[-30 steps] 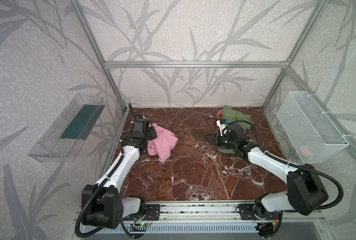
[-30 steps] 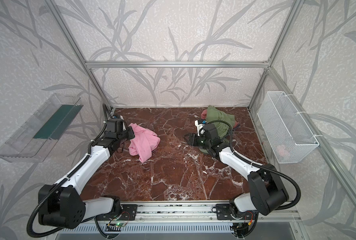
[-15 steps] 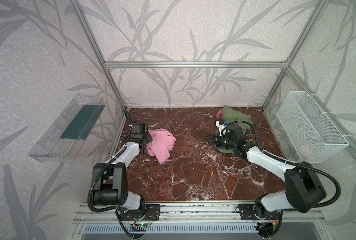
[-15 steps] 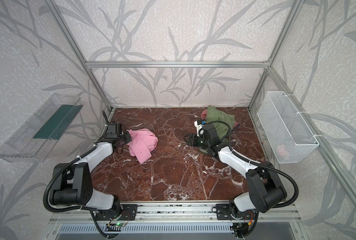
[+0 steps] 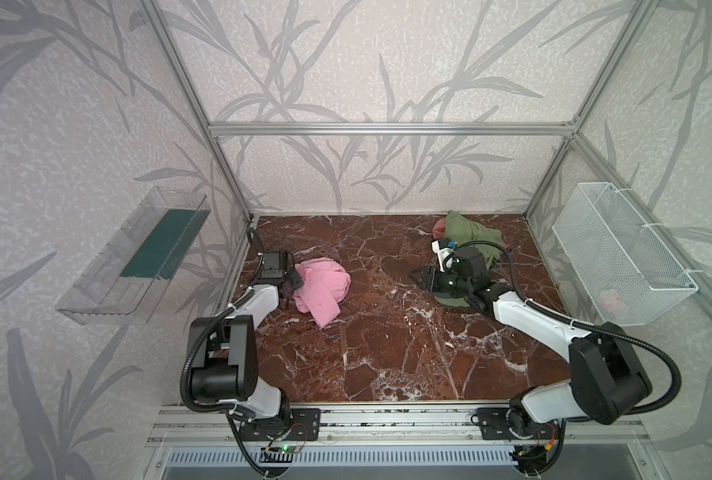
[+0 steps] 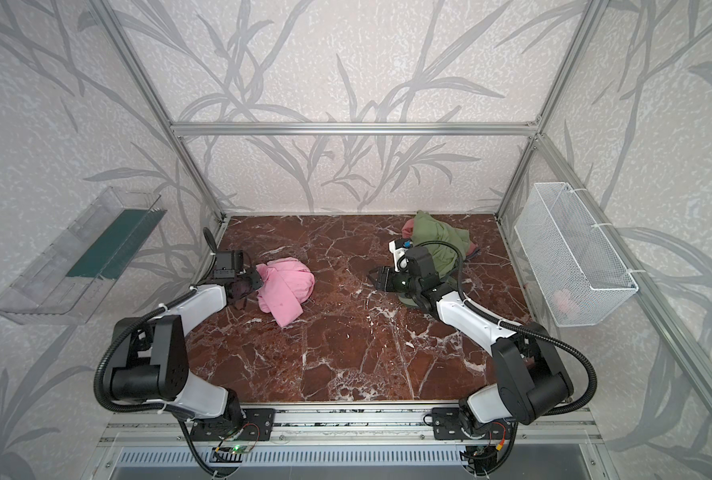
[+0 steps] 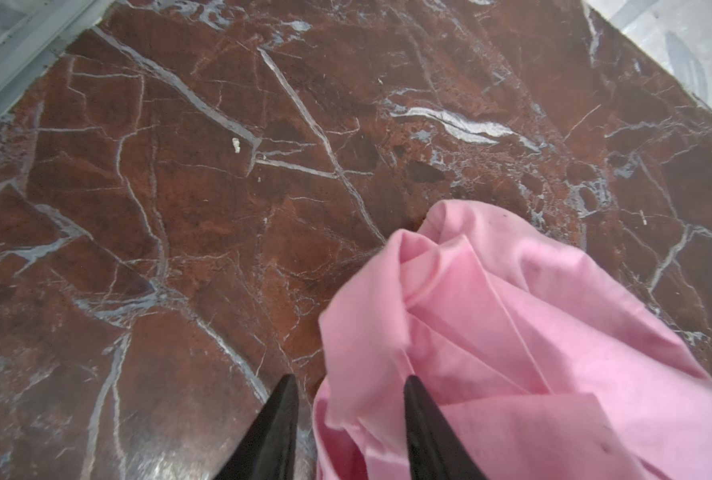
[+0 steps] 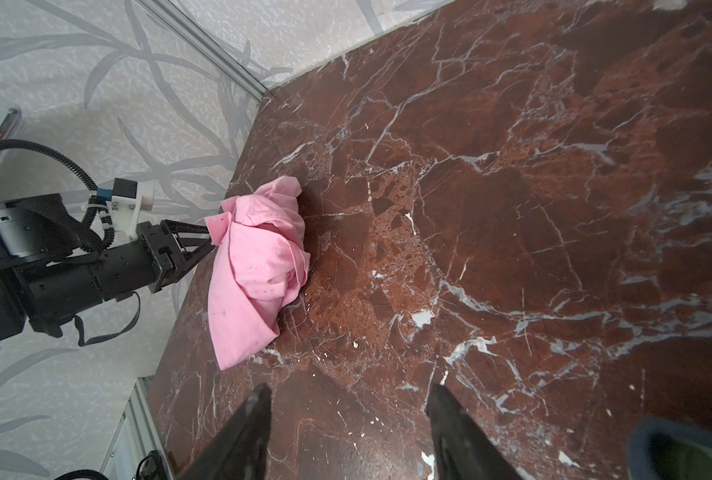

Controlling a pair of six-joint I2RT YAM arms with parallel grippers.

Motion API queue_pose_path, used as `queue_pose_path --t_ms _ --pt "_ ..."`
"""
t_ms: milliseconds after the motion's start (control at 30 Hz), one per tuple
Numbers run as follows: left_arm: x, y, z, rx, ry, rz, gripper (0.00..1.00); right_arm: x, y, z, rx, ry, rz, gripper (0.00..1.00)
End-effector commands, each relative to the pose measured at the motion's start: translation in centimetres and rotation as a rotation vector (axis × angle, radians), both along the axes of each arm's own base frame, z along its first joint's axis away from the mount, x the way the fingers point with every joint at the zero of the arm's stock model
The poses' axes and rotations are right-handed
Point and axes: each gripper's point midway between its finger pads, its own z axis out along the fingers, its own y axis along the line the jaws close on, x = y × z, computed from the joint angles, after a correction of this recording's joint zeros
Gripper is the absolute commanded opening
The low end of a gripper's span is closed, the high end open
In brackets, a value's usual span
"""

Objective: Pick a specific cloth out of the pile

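The light pink cloth (image 5: 323, 291) lies bunched on the marble worktop (image 5: 387, 340), well apart from the pile (image 5: 470, 239) of olive and salmon-red garments, so I judge the picking-out all but done. My left hand (image 7: 348, 380), at the cloth's edge away from the pile, is released, fingers parted and pinching nothing. My right hand (image 8: 348, 392), just beside the pile, is spread and empty. What's left, I think, is gripping the pink cloth again.
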Motion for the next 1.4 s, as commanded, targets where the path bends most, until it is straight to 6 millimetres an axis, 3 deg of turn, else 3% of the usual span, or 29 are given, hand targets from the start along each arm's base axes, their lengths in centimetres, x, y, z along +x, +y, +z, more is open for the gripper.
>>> queue_pose_path --t_ms 0,233,367,533,733,933,1167,1300,1367 --pt "-0.7 0.0 2.5 -0.018 -0.085 0.017 0.44 0.8 0.2 1.1 0.007 -0.025 0.0 0.61" --pt "-3.9 -3.1 5.0 -0.03 -0.126 -0.045 0.44 1.2 0.8 0.7 0.037 -0.01 0.015 0.6" --pt "-6.4 -6.0 5.4 0.001 -0.095 -0.134 0.44 1.2 1.5 0.7 0.068 0.0 0.039 0.6" --pt "-10.5 -9.4 2.9 -0.044 -0.016 -0.21 0.44 0.9 1.8 0.7 0.094 0.003 0.05 0.6" --pt "-13.8 -10.2 -0.3 -0.065 0.064 -0.228 0.44 0.4 1.9 1.0 0.122 0.011 0.046 0.61" --pt "-13.8 -10.7 -2.6 -0.067 0.1 -0.242 0.43 0.3 1.9 1.4 0.118 0.008 0.049 0.61" --pt "-12.5 -11.4 -3.7 -0.066 0.095 -0.262 0.39 -0.1 1.6 1.8 0.096 0.008 0.04 0.61" --pt "-11.8 -11.2 -4.1 -0.041 0.091 -0.254 0.28 0.0 1.5 2.0 0.093 0.008 0.034 0.61" --pt "-11.6 -11.0 -4.3 -0.024 0.09 -0.248 0.14 0.1 1.4 2.0 0.092 0.007 0.031 0.61"
